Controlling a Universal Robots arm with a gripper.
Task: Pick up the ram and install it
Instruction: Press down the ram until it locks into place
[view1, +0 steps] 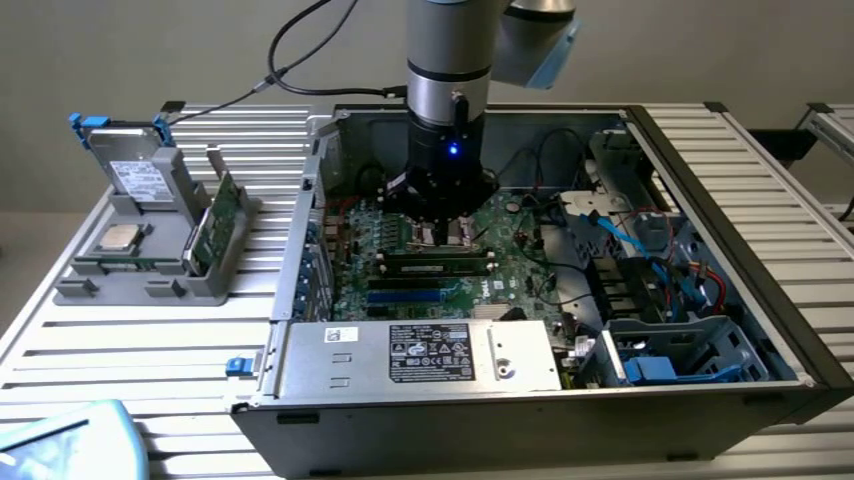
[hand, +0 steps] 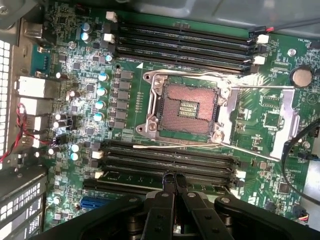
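At the far left of the exterior view a grey holder (view1: 147, 265) stands on the slatted table (view1: 120, 340), carrying a blue-handled drive (view1: 134, 165) upright at its back, a square silver processor chip (view1: 120, 238) lying flat on its step, and a green circuit card (view1: 218, 222) set on edge in a slot at its right side. A pale blue object (view1: 60, 440) pokes in at the lower left corner. Moving toward the centre, the open computer case (view1: 747, 215) fills most of the frame, with a silver power supply (view1: 420, 355) and its black label along the near wall. Above it lies the green motherboard (view1: 514, 225), and the ram (view1: 430, 267) sits lengthwise in one of the memory slots just below the arm's tool, a dark stick with a pale label, seated between the slot latches. The arm (view1: 447, 60) comes down from the top centre, a blue light on its wrist, and the gripper (view1: 445, 232) hovers low over the board just above the ram. In the wrist view the fingers (hand: 165, 200) are pressed together with nothing between them, their tips over the lower bank of memory slots (hand: 170, 165), with the open processor socket (hand: 187, 107) at mid-frame beyond. At the right inside the case, blue and red cables (view1: 654, 250) run past a drive cage (view1: 667, 350).
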